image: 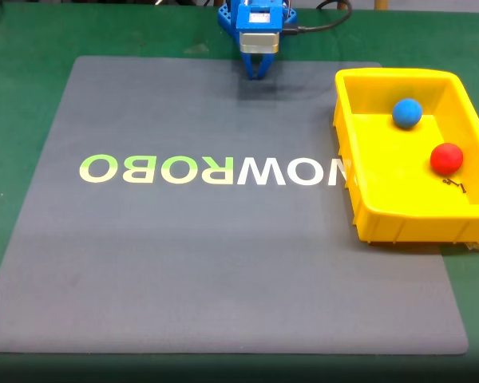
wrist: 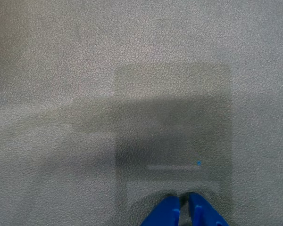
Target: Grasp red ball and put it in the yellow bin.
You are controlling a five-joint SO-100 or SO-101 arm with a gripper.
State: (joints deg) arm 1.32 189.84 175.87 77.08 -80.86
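The red ball point(image: 446, 157) lies in the bin point(image: 356, 191) (beside a blue ball point(image: 407, 112)); the gripper point(image: 257, 73), fingers together and empty, should just rest above the mat point(image: 184, 263).

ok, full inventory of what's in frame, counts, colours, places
red ball: 1, red, inside the bin, nearer the right wall in the fixed view
blue ball: 1, blue, inside the bin, toward its far end
yellow bin: 1, yellow, right edge of the mat
mat: 1, grey with printed lettering, on the green table
gripper: 1, blue, top centre above the mat's far edge, fingertips together, holding nothing
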